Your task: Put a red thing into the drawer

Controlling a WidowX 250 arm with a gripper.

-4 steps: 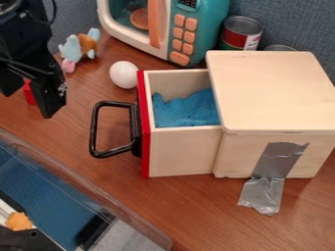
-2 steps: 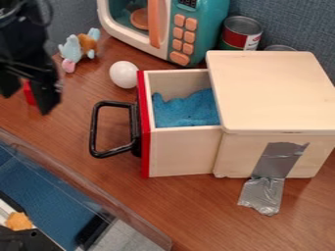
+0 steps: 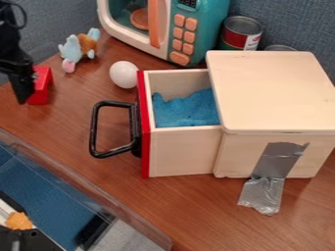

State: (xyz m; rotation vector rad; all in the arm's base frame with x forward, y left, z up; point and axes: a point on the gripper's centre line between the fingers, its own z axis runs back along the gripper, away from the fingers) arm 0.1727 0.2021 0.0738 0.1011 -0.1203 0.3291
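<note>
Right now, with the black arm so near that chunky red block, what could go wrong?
The black robot arm overlaps the chunky red block in view, so a slightly off approach might knock it. On the way over, it could catch the black looped metal handle jutting from the open wooden drawer and shift the drawer. The fluffy blue material inside might make the block settle crookedly.
</note>
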